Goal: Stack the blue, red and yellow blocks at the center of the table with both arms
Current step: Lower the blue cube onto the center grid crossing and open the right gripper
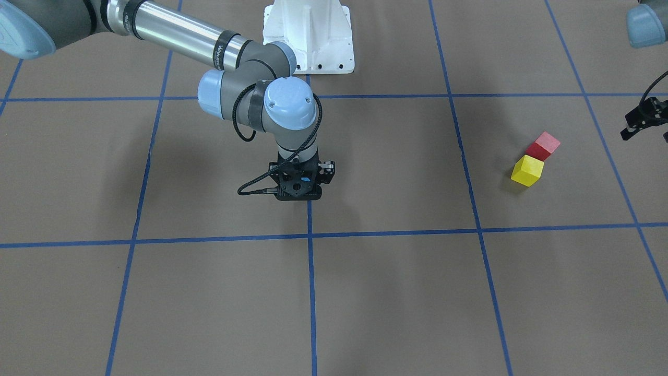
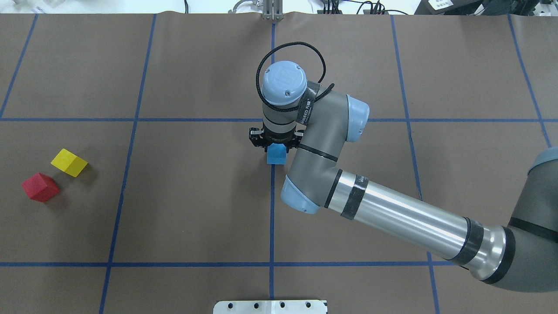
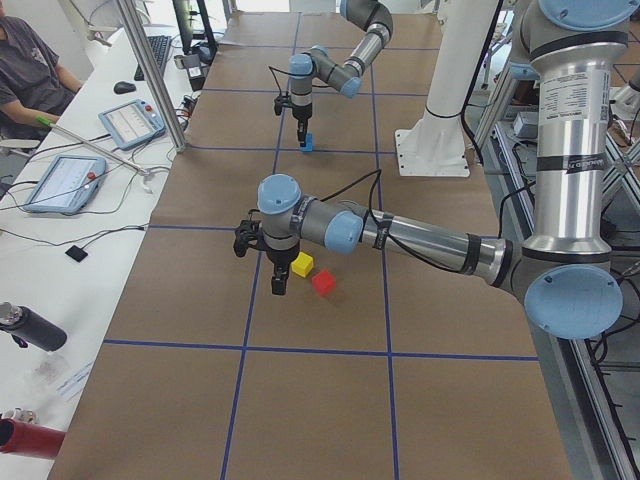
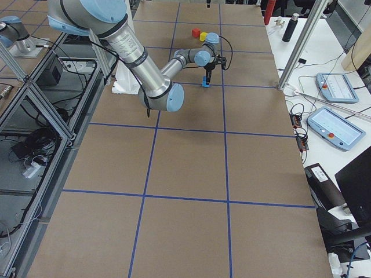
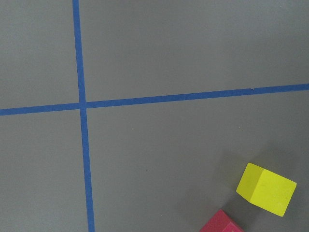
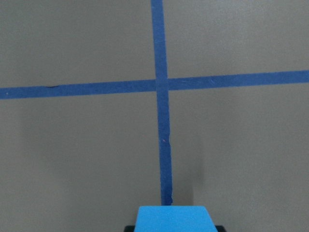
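Blocks in blue, red and yellow lie on the table (image 2: 196, 218), a brown sheet ruled with blue tape (image 2: 272, 218). The right arm (image 2: 392, 213) reaches out to the middle line. The left arm (image 3: 420, 235) stretches toward the table's end on its own side.

The right gripper (image 2: 275, 146) points straight down, its jaws either side of the blue block (image 2: 276, 155). That block appears to rest on the tape line directly beneath. The fingers squeeze the block, not merely straddle it.

The left gripper (image 1: 646, 133) hangs with its jaws spread wide and nothing between them. The red block (image 2: 40, 187) and yellow block (image 2: 69, 162) rest off to one side of those jaws, not under them. They sit just beside each other, turned corner-on to the tape.

Several things could go wrong, as I judge it:
- If the right jaws part unevenly, or rise while rubbing a face, the blue block could be dragged or twisted and make a poor base.
- The left jaws, coming down around one block, could knock its close neighbour.
- They could also pinch corners instead of flat faces and let the block spin out.
- Both arms could collide if they meet at the middle.
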`<state>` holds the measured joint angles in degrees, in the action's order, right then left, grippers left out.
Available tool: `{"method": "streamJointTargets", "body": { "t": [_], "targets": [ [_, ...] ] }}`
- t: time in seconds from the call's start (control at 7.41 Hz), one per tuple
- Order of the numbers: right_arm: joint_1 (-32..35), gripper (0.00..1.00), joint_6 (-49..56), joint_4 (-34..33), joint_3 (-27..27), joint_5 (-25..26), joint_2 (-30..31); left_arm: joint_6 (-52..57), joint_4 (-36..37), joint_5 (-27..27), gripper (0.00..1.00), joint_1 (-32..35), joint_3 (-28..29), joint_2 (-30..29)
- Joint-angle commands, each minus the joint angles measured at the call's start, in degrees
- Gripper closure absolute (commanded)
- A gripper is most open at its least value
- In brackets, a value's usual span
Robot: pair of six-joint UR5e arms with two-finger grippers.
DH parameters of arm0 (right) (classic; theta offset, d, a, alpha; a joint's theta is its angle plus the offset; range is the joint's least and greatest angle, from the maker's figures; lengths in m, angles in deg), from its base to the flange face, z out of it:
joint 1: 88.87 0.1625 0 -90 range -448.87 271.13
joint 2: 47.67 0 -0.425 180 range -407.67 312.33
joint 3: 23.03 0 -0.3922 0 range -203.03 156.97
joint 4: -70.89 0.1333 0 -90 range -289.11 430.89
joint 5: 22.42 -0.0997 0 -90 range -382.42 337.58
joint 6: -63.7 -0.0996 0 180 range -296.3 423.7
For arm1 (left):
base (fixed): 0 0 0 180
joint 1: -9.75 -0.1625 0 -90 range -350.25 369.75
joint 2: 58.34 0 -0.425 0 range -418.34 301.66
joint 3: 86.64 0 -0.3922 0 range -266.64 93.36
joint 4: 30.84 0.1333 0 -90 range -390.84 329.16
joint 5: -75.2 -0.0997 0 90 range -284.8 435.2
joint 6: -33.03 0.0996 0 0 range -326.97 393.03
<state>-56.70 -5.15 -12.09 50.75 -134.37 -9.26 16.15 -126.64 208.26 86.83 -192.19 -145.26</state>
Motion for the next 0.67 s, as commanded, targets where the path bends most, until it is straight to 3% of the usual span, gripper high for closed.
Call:
{"method": "streamJointTargets", "body": {
  "t": [0.0,0.54],
  "targets": [
    [0.00,1.00,0.03,0.10,-0.13,0.06,0.00,0.00,0.00,0.00,0.01,0.00,0.00,0.00],
    [-0.09,1.00,0.03,0.10,-0.57,0.15,-0.61,-0.09,0.00,0.00,0.01,0.00,0.00,0.00]
  ]
}}
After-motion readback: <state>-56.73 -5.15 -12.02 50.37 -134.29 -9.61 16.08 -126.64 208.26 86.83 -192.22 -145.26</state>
